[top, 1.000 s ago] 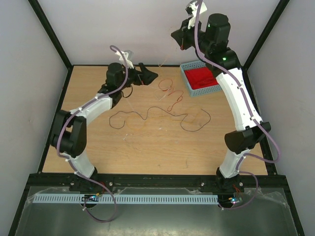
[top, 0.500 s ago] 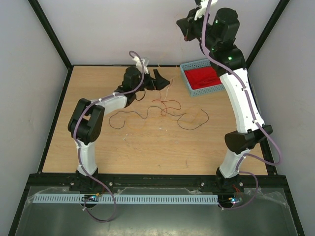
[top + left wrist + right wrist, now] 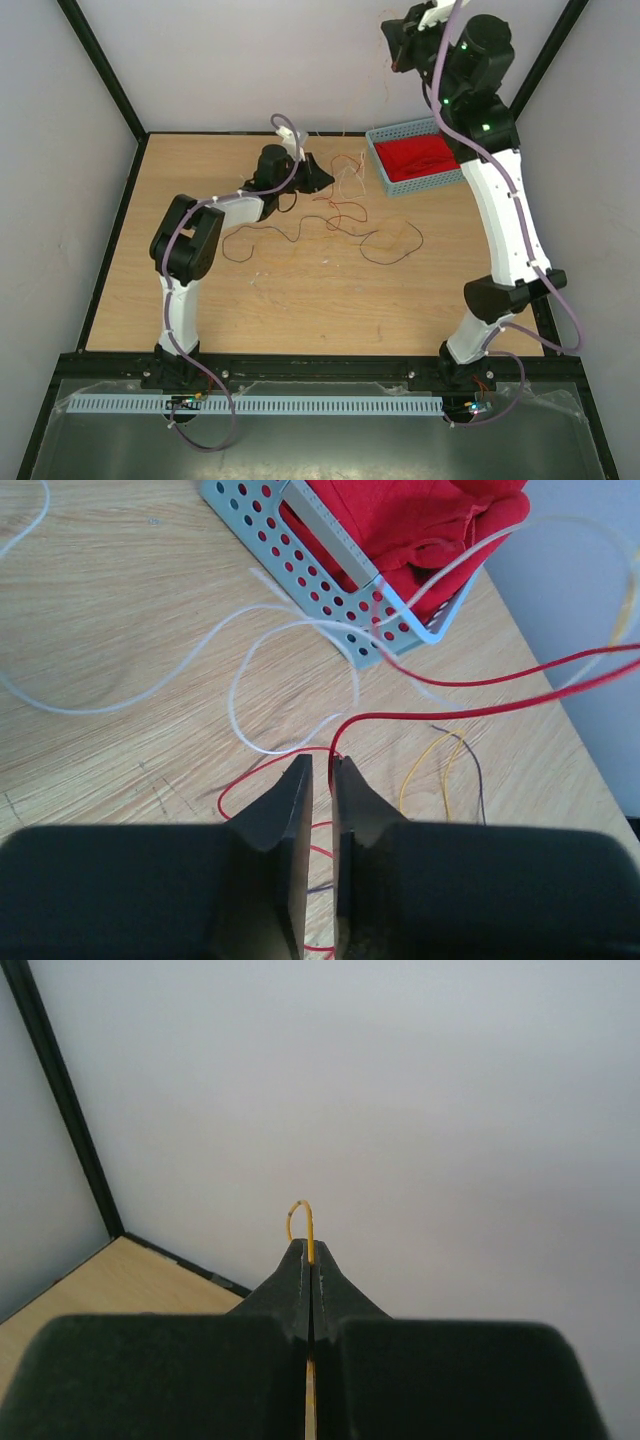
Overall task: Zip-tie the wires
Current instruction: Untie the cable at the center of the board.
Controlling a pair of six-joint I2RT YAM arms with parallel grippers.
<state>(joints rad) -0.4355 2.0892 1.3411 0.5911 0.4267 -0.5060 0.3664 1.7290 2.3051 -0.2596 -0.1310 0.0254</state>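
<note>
Left claw has come down toward 4 o'clock, to the far end of the tangle, and its jaws have gone from wide to a thin slit. My right claw has climbed higher at 1 o'clock.

The wires lie curled on the table, spread from 9 to 3 o'clock around mid-board, just short of the basket. From the left wrist, a red strand reaches my fingertips. I cannot tell if it is pinched or only sitting in the gap. The right claw is clamped shut on an orange strand that loops out past the tips.

Risks: the red strand is only at the tips and may slip out if the left claw pulls up. The slack wires could also snag the basket rim.
</note>
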